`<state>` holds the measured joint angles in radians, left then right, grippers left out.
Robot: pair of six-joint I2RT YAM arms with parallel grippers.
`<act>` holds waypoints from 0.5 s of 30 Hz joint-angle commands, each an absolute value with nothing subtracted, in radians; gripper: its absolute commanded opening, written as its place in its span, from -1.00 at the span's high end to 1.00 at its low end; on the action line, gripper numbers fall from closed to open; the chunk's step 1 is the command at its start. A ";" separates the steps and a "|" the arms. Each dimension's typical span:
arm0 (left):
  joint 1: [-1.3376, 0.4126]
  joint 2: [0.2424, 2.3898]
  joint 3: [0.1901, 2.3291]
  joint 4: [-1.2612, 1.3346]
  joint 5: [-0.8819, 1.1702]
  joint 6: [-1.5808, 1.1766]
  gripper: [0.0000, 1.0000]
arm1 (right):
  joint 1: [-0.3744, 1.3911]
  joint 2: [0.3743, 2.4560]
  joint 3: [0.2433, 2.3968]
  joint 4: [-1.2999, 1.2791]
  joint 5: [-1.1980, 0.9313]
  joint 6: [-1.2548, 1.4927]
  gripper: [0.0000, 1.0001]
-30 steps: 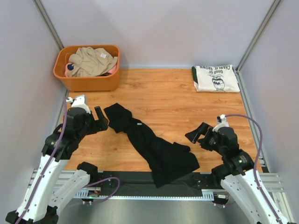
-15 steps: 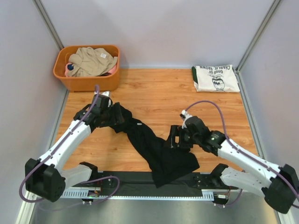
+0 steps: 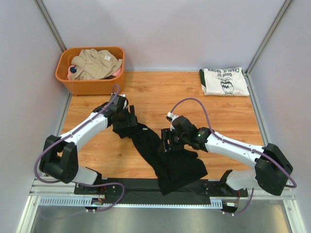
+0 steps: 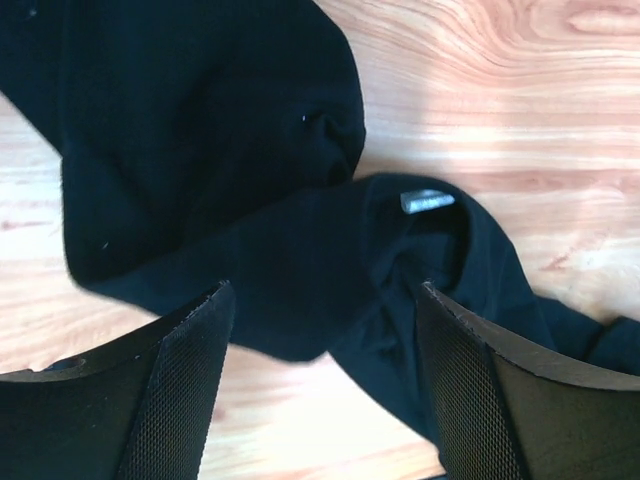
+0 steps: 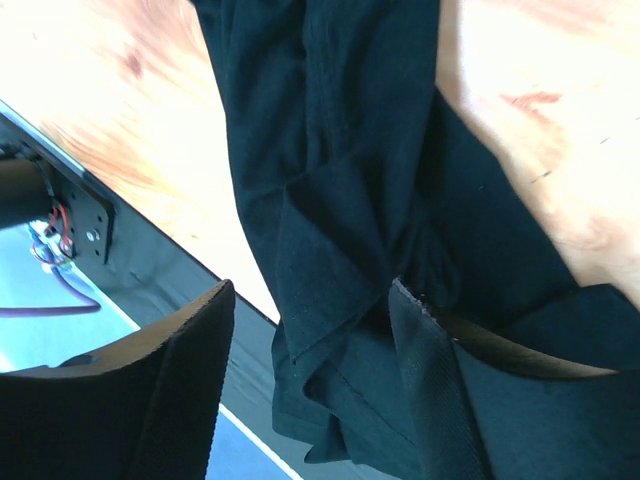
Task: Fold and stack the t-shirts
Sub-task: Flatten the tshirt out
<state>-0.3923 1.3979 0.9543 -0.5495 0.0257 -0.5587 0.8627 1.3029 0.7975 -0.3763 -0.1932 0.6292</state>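
Observation:
A black t-shirt (image 3: 146,141) lies crumpled in a long diagonal band on the wooden table (image 3: 165,94), its lower end hanging over the dark front strip. My left gripper (image 3: 127,118) is open over its upper end. In the left wrist view the fingers (image 4: 180,380) straddle dark cloth (image 4: 200,150) beside the collar's grey label (image 4: 427,201). My right gripper (image 3: 167,141) is open over the shirt's middle. Loose folds (image 5: 340,150) lie between its fingers (image 5: 190,390), unpinched. A white t-shirt (image 3: 223,81) with green trim and print rests folded at the back right.
An orange basket (image 3: 90,87) holding beige cloth stands at the back left corner. Grey walls close in the table on three sides. A black strip (image 3: 126,187) and a metal rail run along the near edge between the arm bases.
Both arms have stretched out from near their bases to the black shirt, the left to its upper end, the right to its middle. Both pairs of jaws have narrowed somewhat.

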 commanded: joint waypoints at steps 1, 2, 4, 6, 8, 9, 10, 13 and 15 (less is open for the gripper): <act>-0.396 1.454 0.994 -0.509 0.021 -0.546 -0.59 | 0.884 1.321 0.815 -0.330 -0.190 0.623 -0.28; -0.396 1.465 0.996 -0.509 0.014 -0.548 -0.59 | 0.888 1.325 0.810 -0.327 -0.190 0.626 -0.25; -0.396 1.488 0.989 -0.506 0.005 -0.551 -0.59 | 0.894 1.328 0.798 -0.321 -0.187 0.630 -0.23; -0.396 1.502 0.982 -0.494 0.005 -0.552 -0.58 | 0.897 1.333 0.792 -0.319 -0.183 0.630 -0.21; -0.396 1.516 0.977 -0.479 0.006 -0.554 -0.52 | 0.899 1.333 0.792 -0.319 -0.179 0.630 -0.14; -0.396 1.517 0.976 -0.477 0.008 -0.554 -0.49 | 0.900 1.333 0.790 -0.316 -0.179 0.630 -0.11; -0.396 1.522 0.974 -0.476 0.008 -0.554 -0.46 | 0.900 1.335 0.792 -0.319 -0.178 0.630 -0.07; -0.396 1.522 0.974 -0.471 0.008 -0.554 -0.44 | 0.900 1.338 0.795 -0.333 -0.150 0.630 -0.15; -0.396 1.517 0.968 -0.471 0.006 -0.554 -0.44 | 0.902 1.344 0.796 -0.347 -0.123 0.637 -0.21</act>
